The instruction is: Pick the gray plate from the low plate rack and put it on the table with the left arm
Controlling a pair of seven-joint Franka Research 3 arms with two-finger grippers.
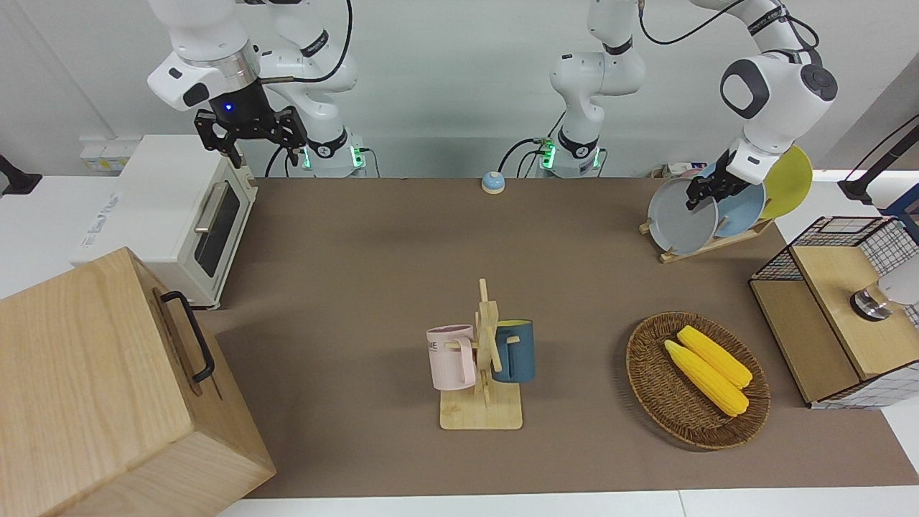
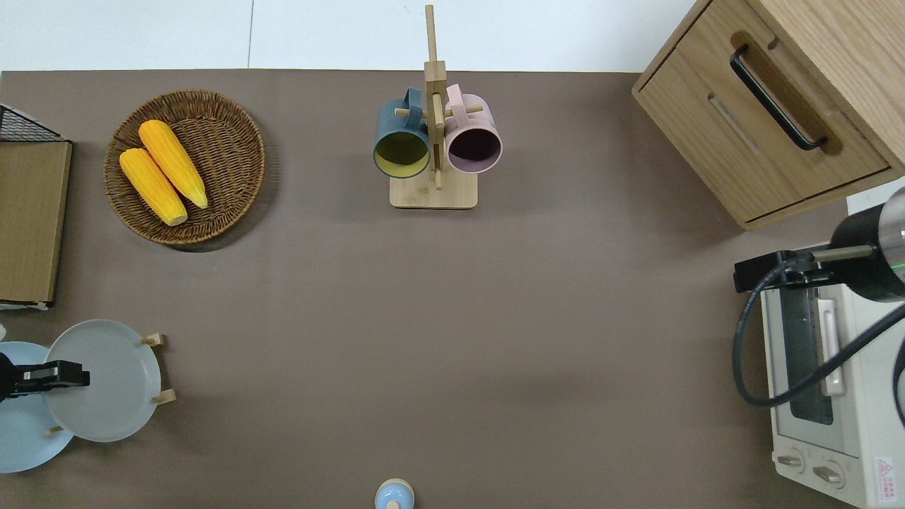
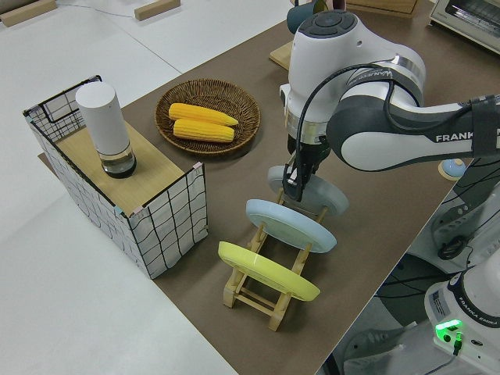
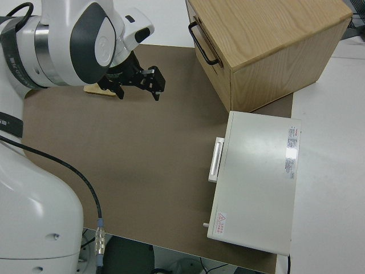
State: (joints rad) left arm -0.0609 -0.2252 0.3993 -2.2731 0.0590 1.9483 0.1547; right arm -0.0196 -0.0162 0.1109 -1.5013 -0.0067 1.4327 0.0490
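White jointed arms [image 3: 375, 117] with dark gray joint caps, black cables, seemingly "FRANKA" lettering, green base lights.

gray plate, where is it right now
The gray plate leans in the low plate rack at the left arm's end of the table, beside the light blue plate, the left gripper on its rim.

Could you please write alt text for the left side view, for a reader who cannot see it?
The left arm's gripper reaches down onto the rim of the gray plate, which stands in the low plate rack with a light blue plate and a yellow plate. Nearby on the table, a wicker basket holds two corn cobs.
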